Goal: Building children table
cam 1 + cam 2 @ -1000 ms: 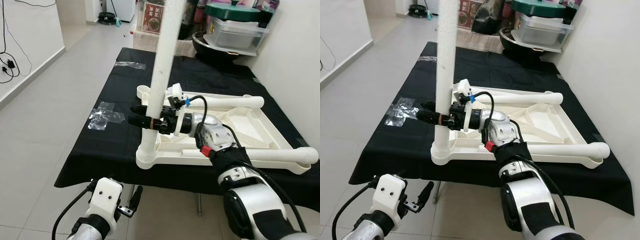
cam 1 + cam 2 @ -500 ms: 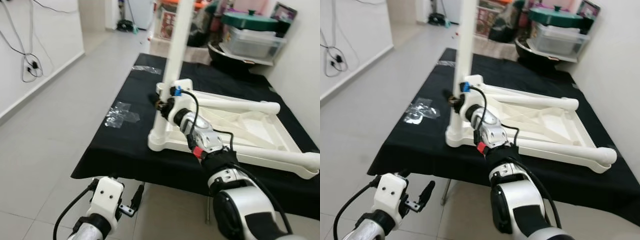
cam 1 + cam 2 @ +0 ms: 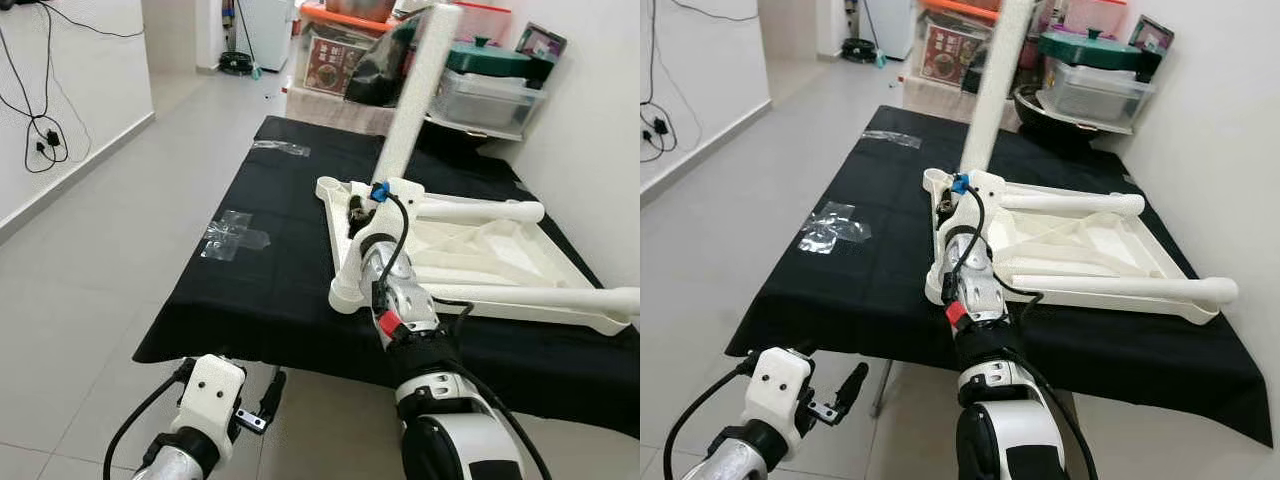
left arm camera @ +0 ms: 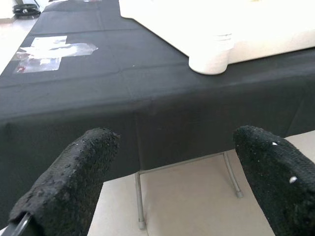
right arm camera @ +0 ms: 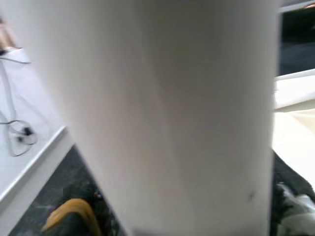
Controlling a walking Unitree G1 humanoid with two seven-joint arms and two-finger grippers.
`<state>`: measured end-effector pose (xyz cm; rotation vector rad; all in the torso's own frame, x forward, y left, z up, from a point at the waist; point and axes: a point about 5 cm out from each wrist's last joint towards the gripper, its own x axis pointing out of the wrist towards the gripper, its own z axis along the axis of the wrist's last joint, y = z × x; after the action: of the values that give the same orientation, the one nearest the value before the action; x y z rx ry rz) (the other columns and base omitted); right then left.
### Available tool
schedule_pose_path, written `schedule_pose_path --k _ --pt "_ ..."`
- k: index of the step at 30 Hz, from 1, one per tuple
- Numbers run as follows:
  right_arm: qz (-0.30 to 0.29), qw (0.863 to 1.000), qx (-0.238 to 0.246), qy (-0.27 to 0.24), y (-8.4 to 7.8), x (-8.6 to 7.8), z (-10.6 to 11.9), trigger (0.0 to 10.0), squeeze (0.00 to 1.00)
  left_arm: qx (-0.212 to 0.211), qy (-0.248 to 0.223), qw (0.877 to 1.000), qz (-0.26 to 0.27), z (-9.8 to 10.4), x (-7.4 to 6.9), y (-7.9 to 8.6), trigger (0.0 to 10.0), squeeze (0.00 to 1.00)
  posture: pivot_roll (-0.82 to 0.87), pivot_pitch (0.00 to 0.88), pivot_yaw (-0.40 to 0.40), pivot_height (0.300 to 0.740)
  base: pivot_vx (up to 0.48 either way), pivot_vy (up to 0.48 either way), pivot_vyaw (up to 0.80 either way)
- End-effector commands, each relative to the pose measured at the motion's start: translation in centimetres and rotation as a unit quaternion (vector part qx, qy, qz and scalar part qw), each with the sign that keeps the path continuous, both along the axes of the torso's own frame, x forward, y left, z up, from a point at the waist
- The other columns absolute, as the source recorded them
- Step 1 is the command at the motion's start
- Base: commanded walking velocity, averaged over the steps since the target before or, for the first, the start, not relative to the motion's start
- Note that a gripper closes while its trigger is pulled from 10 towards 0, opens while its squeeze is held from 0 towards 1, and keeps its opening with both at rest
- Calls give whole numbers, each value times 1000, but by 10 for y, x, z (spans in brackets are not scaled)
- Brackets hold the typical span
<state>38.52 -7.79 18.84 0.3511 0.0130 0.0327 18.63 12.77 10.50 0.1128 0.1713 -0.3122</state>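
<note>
Leg (image 3: 415,90) now tilted – white, upturned table (image 3: 480,250), right gripper (image 3: 357,212) prob. clamped

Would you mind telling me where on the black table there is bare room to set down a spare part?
The black cloth lies bare between its left edge and the upturned white tabletop, apart from clear tape midway and another strip near the far end. The right half is crowded: tabletop, lying legs, the upright leg with the right gripper.

— What do you see on the black cloth (image 3: 280,270)?
— Your right gripper (image 3: 358,212) reaches to the upright white leg (image 3: 412,100) at the upturned tabletop (image 3: 480,262)'s near corner; your left gripper (image 3: 268,396) hangs low.
</note>
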Motion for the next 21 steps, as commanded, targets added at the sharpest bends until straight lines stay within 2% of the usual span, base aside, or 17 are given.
schedule_pose_path --k 1,2,4,5,6,7,8,9,10,11,13,15,17,18,19,20,21 --pt "49 998 23 -19 13 0 5 10000 0 0 8 1000 -4 -3 -1 -2 10000 0 133 46 -153 740 0 0 0" --pt "49 998 23 -19 13 0 5 10000 0 0 8 1000 -4 -3 -1 -2 10000 0 133 46 -153 740 0 0 0" --pt "129 990 33 -47 14 -1 10 10000 0 0 8 1000 -5 -3 -1 -3 10000 0 134 45 -152 740 0 0 0" --pt "129 990 33 -47 14 -1 10 10000 0 0 8 1000 -5 -3 -1 -3 10000 0 134 45 -152 740 0 0 0" --pt "193 979 18 -63 12 -1 12 10000 0 0 8 1000 -5 -4 0 -3 10000 0 134 44 -156 740 0 0 0" --pt "193 979 18 -63 12 -1 12 10000 0 0 8 1000 -5 -4 0 -3 10000 0 134 44 -156 740 0 0 0" --pt "259 963 -1 -71 9 -3 12 10000 0 0 8 1000 -5 -4 0 -3 10000 0 132 44 -154 740 0 0 0" --pt "346 935 -10 -77 5 -6 13 10000 0 0 8 1000 -5 -4 0 -3 10000 0 131 44 -153 740 0 0 0" --pt "397 914 -15 -79 2 -9 13 10000 0 0 7 1000 -5 -4 1 -3 10000 0 132 43 -153 740 0 0 0" --pt "424 902 -13 -79 0 -10 14 10000 0 0 7 1000 -6 -4 1 -3 10000 0 132 43 -153 740 0 0 0" --pt "435 897 -11 -80 -1 -11 15 10000 0 0 7 1000 -6 -4 1 -3 10000 0 132 43 -153 740 0 0 0" --pt "486 870 -25 -84 -2 -13 18 10000 0 0 7 1000 -5 -4 1 -3 10000 0 135 43 -155 740 0 0 0" --pt "486 870 -25 -84 -2 -13 18 10000 0 0 7 1000 -5 -4 1 -3 10000 0 135 43 -155 740 0 0 0" --pt "513 853 -34 -88 -1 -13 20 10000 0 1 7 1000 -4 -3 1 -3 10000 0 141 44 -161 740 0 0 0" --pt "530 842 -39 -90 0 -13 21 10000 0 1 6 1000 -4 -3 1 -3 10000 0 141 44 -161 740 0 0 0" --pt "530 842 -39 -90 0 -13 21 10000 0 1 6 1000 -4 -3 1 -3 10000 0 141 44 -161 740 0 0 0" --pt "551 828 -49 -91 3 -12 22 10000 0 2 6 1000 -4 -3 0 -3 10000 0 149 49 -166 740 0 0 0"
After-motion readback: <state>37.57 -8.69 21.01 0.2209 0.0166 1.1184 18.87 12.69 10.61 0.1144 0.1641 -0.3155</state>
